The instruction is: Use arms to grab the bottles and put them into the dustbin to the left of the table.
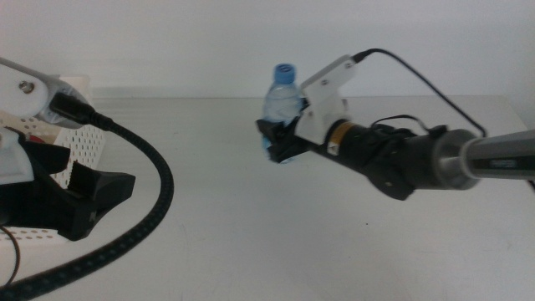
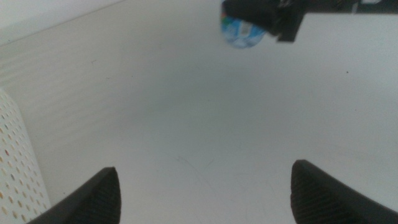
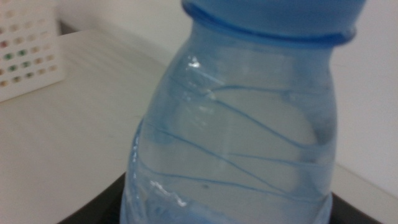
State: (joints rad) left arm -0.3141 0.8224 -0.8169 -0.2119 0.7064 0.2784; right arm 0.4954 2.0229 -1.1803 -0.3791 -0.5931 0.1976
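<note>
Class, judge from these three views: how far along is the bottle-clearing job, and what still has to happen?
Done: cannot be confirmed; red shows inside the white perforated dustbin, but its contents are hidden. In hand: the right gripper has its jaws around the blue-capped water bottle at mid-table. Left: carrying that bottle across to the dustbin and releasing it. The left gripper waits open beside the dustbin.

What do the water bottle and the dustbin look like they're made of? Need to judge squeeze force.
The water bottle held in the right gripper looks like thin clear plastic, glossy, with moulded ridges and bright glints; its blue cap seems opaque plastic. The dustbin beside the open left gripper appears to be rigid white plastic, matte, perforated with rows of small holes. Likely a soft bottle: squeeze gently.
</note>
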